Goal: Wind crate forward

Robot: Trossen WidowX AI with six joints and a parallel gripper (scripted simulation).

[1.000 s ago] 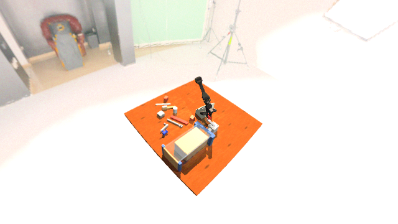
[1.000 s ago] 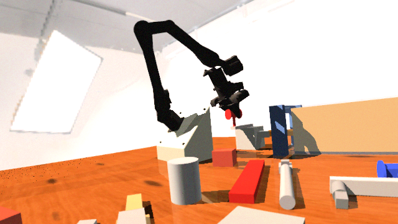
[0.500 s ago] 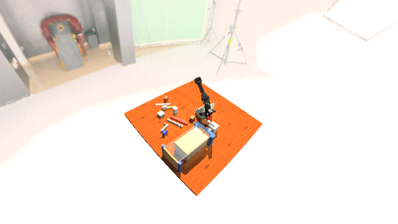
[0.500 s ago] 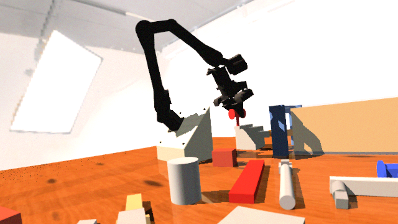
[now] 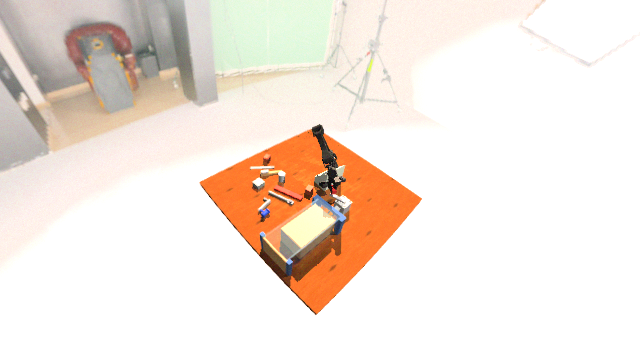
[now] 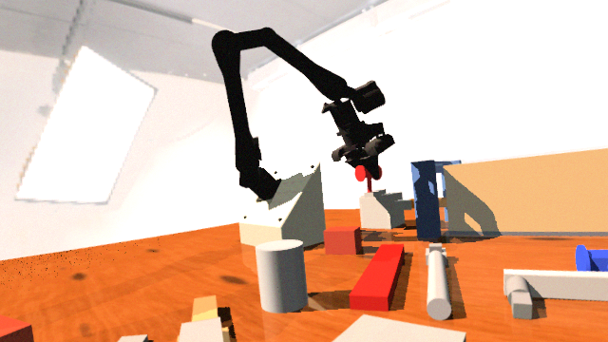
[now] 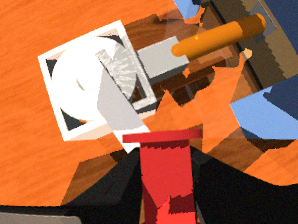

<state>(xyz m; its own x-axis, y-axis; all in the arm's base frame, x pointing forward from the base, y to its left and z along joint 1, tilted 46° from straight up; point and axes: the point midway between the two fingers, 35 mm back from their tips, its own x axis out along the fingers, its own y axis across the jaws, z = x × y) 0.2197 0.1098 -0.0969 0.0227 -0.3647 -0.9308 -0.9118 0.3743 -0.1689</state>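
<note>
My gripper (image 5: 334, 190) (image 6: 370, 172) (image 7: 160, 152) is shut on the red grip of the winch handle (image 6: 361, 173) (image 7: 167, 159). The handle's grey arm reaches from the grip over the round white top of the winch (image 5: 344, 204) (image 6: 374, 211) (image 7: 53, 95). The key and hole are hidden beneath the arm's end. The pale crate (image 5: 307, 229) sits flat in the cubby, close behind the blue steel frame (image 5: 339, 225) (image 6: 427, 204) (image 7: 260, 117); whether they touch cannot be told. An orange rod (image 7: 215, 37) runs from the winch's grey block toward the crate.
Left of the cubby lie a red bar (image 5: 288, 193) (image 6: 380, 280), a grey rod tool (image 5: 281, 198) (image 6: 438, 285) and a blue-ended tool (image 5: 264, 213) (image 6: 596, 260). A red block (image 5: 309, 190) (image 6: 342, 240) and a grey cylinder (image 5: 282, 177) (image 6: 282, 277) stand nearby.
</note>
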